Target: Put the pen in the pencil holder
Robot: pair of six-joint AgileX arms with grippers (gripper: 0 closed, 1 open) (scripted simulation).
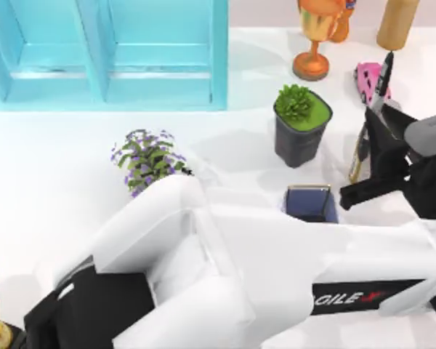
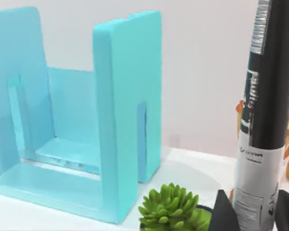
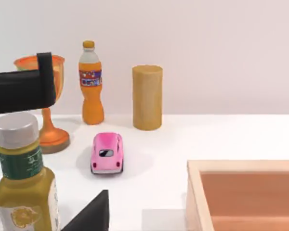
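The pen (image 1: 382, 83) is held nearly upright, black end up, with my left gripper (image 1: 380, 125) shut on its lower part. In the left wrist view the pen (image 2: 262, 120) rises as a black and white barrel between the dark fingers (image 2: 224, 214). The pencil holder (image 1: 310, 203), a small blue square cup with a dark inside, stands on the table to the left of that gripper and nearer the front, partly hidden by the left arm. My right gripper (image 3: 41, 219) is parked at the right, open and holding nothing.
A dark pot with a green plant (image 1: 301, 123) stands just behind the holder. A yellow bottle (image 1: 359, 156) is beside the left gripper. Behind are a pink toy car (image 1: 365, 75), an orange goblet (image 1: 312, 36) and a wooden cylinder (image 1: 397, 22). A blue rack (image 1: 109, 51) fills the back left. A wooden box (image 3: 245, 197) is at the right.
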